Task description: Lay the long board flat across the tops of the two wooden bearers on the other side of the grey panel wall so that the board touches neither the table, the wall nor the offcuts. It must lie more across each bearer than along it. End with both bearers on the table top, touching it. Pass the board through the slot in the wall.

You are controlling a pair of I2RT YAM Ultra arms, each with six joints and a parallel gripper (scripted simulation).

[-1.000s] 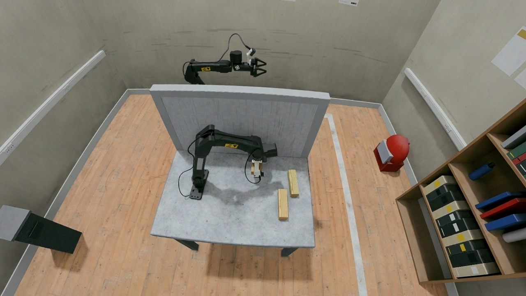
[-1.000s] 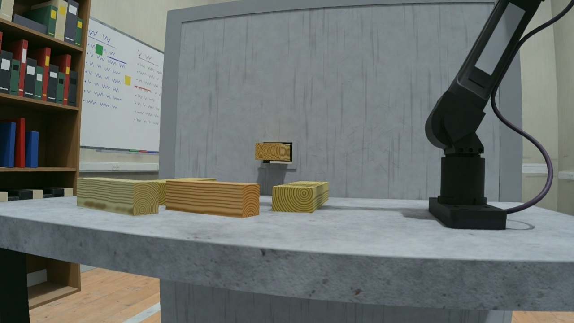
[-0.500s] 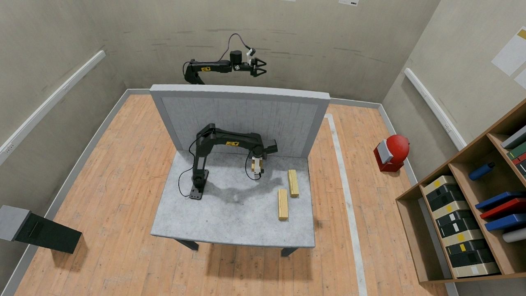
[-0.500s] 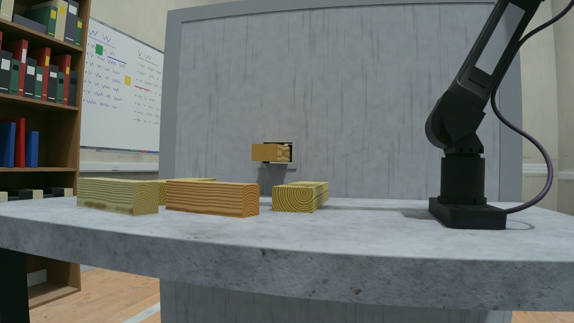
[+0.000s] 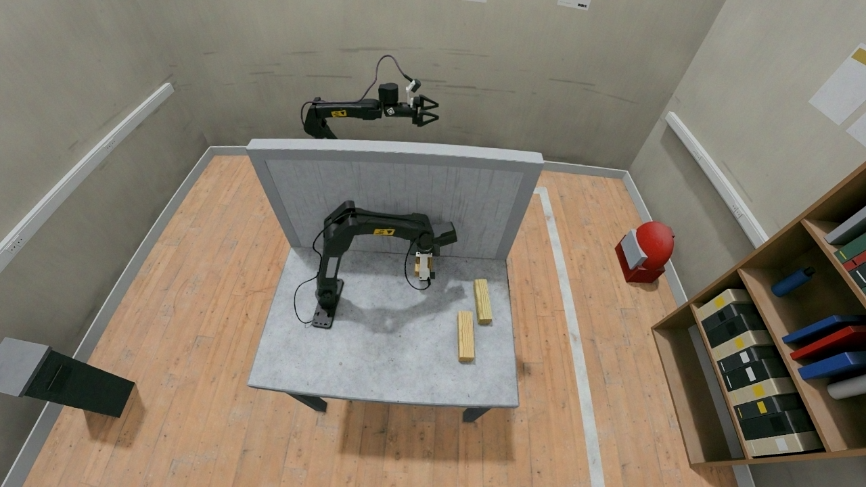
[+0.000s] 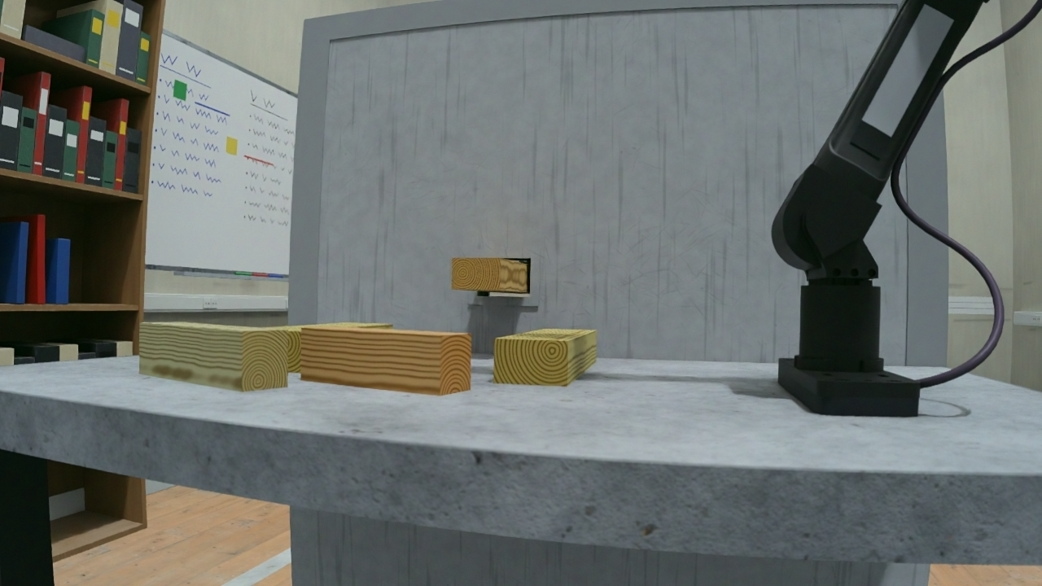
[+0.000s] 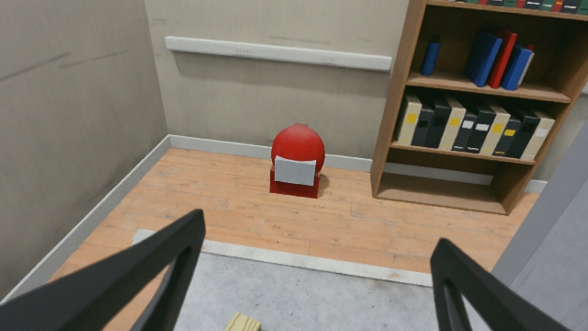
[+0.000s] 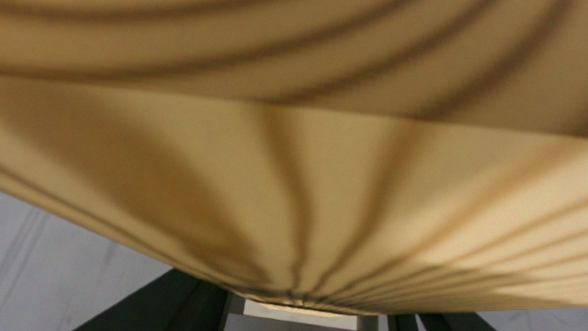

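Timber with bold ringed end grain, the long board (image 5: pixel 418 264) (image 6: pixel 475 273) (image 8: pixel 294 184), shows its square-edged end at the slot (image 6: pixel 528 275), just left of centre in the exterior frame. We see it clenched in the right gripper (image 5: pixel 424 261) (image 8: pixel 312 313), whose dark fingers show at the bottom of its own wrist view, where honey-coloured, streaked wood fills most of the frame. The left gripper (image 5: pixel 436 109) (image 7: pixel 317 233) is released, its two black, tapering fingers spread wide with nothing between them, at upper centre in the top view.

Between the arms rises the grey panel wall (image 5: pixel 399 199) (image 6: pixel 619 167), its face streaked and its raised border smooth. Left of centre in the exterior view, on the mottled, stone-like table (image 6: pixel 655 430) (image 5: pixel 375 363) (image 7: pixel 349 294), we make out an orange block (image 6: pixel 371 360) with wavy grain between a pale block (image 6: pixel 211 356) on its left and a yellowish block (image 6: pixel 535 358) on its right. We cannot tell surely which are bearers. Toward the right of the top view, two straw-coloured bars (image 5: pixel 465 336) lie apart, roughly parallel
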